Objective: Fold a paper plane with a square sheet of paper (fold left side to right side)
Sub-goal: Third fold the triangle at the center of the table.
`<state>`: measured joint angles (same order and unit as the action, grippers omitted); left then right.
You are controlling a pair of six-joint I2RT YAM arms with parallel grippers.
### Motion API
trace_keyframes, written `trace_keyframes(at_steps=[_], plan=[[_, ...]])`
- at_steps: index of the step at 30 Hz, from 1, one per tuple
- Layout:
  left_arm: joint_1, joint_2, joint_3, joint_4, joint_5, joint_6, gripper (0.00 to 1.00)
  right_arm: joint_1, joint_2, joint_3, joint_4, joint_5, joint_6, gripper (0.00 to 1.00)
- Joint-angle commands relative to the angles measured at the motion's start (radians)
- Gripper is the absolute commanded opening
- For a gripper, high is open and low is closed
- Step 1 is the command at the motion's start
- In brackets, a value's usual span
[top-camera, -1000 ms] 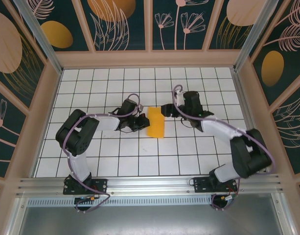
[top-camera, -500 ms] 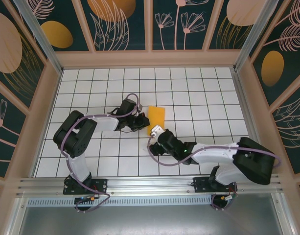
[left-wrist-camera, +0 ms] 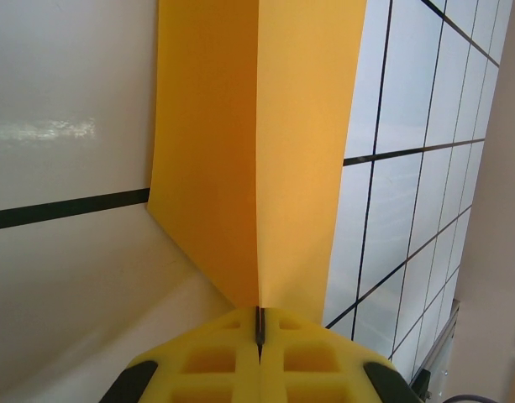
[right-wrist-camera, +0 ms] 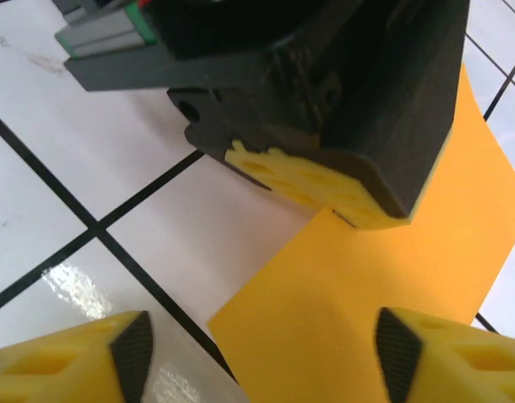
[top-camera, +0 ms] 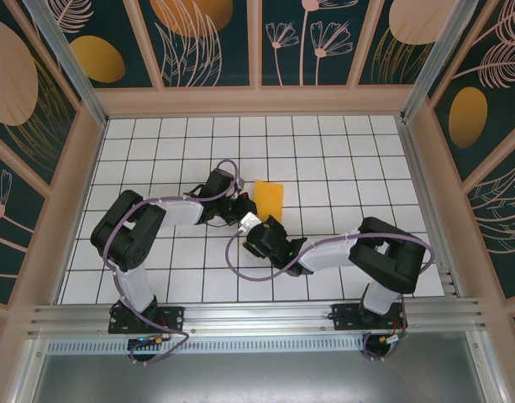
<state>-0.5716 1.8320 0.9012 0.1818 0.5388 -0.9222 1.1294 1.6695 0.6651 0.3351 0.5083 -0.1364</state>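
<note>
The right arm has swung in from the right side of the sheet of paper (top-camera: 268, 197) to its near side, folding its elbow back toward its base, and the sheet has tilted slightly and sits a little further from the arms than a second ago. The right gripper (top-camera: 254, 228) now sits just at the sheet's near end, close beside the left gripper (top-camera: 243, 207).

The sheet is orange-yellow, folded into a narrow strip, and lies near the middle of the white gridded tabletop (top-camera: 156, 143). In the left wrist view, the left gripper (left-wrist-camera: 259, 336) is closed tight on one end of the sheet (left-wrist-camera: 257, 126), and two layers spread away from the pinch along a straight crease.

In the right wrist view, the right gripper (right-wrist-camera: 265, 357) has its yellow fingertips (right-wrist-camera: 72, 353) spread wide and holds nothing. The sheet's near corner (right-wrist-camera: 366, 277) lies between them. The left gripper (right-wrist-camera: 324, 189) clamps the sheet's edge just beyond.
</note>
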Motion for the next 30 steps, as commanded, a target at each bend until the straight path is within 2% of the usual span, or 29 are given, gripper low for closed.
trace_keyframes(at_steps=[1, 8, 16, 20, 22, 24, 27, 30], plan=[[-0.008, -0.027, -0.013, 0.006, 0.004, -0.008, 0.0, 0.003, 0.005, 0.027, 0.03, 0.032, -0.015, 0.63], [-0.008, -0.024, -0.011, 0.005, 0.0, -0.006, 0.01, 0.007, -0.045, -0.001, 0.008, 0.001, -0.011, 0.37], [-0.008, -0.032, -0.007, -0.007, -0.01, 0.006, 0.04, 0.007, -0.07, -0.026, -0.025, -0.027, 0.013, 0.0], [-0.007, -0.052, -0.004, -0.032, -0.024, 0.023, 0.09, 0.005, -0.063, -0.036, -0.025, -0.047, 0.026, 0.0], [-0.007, -0.06, -0.001, -0.048, -0.03, 0.033, 0.2, 0.001, -0.062, -0.038, -0.022, -0.064, 0.036, 0.0], [-0.005, -0.074, 0.005, -0.08, -0.043, 0.049, 0.35, -0.004, -0.065, -0.041, -0.016, -0.086, 0.047, 0.0], [0.011, -0.111, 0.008, -0.136, -0.064, 0.085, 0.42, -0.016, -0.065, -0.044, -0.013, -0.113, 0.058, 0.0], [0.042, -0.169, -0.001, -0.18, -0.076, 0.114, 0.54, -0.026, -0.067, -0.05, -0.007, -0.133, 0.067, 0.0]])
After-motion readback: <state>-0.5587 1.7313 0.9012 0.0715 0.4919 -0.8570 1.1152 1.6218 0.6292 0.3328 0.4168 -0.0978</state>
